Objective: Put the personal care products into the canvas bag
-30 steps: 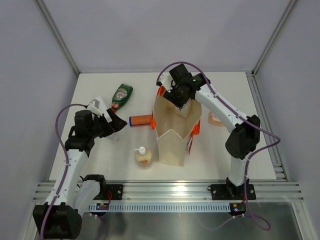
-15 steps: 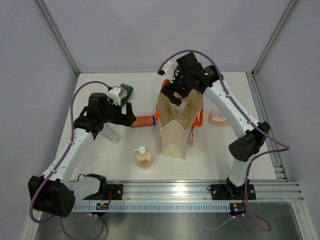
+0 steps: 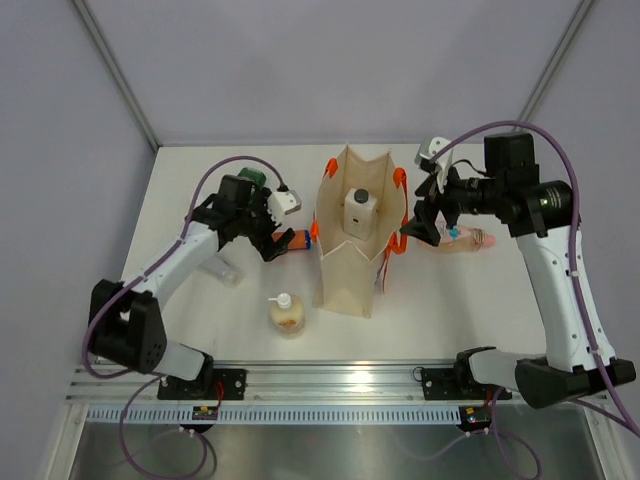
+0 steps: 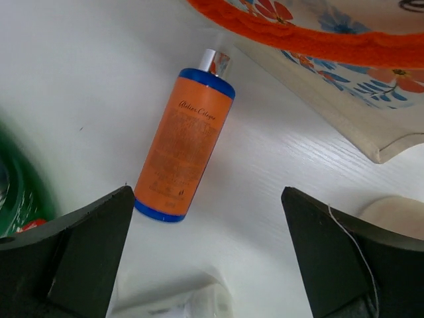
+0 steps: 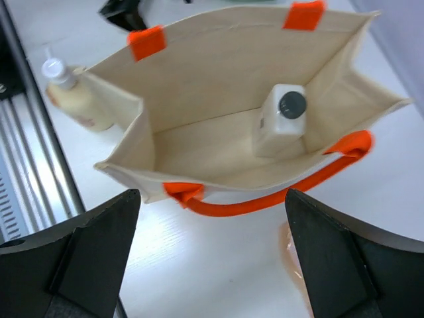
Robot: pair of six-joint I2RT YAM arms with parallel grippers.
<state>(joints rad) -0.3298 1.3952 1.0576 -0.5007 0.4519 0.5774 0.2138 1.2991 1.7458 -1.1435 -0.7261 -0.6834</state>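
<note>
Two open, empty grippers — left gripper (image 4: 207, 218) over the orange cylinder (image 4: 185, 149), right gripper (image 5: 212, 225) at three o'clock of the canvas bag (image 3: 345, 285) — white black-capped bottle (image 5: 283, 122) inside.

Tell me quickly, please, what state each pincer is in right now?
Left pincer: open, empty, near the orange cylinder.
Right pincer: open, empty, by the canvas bag.
</note>
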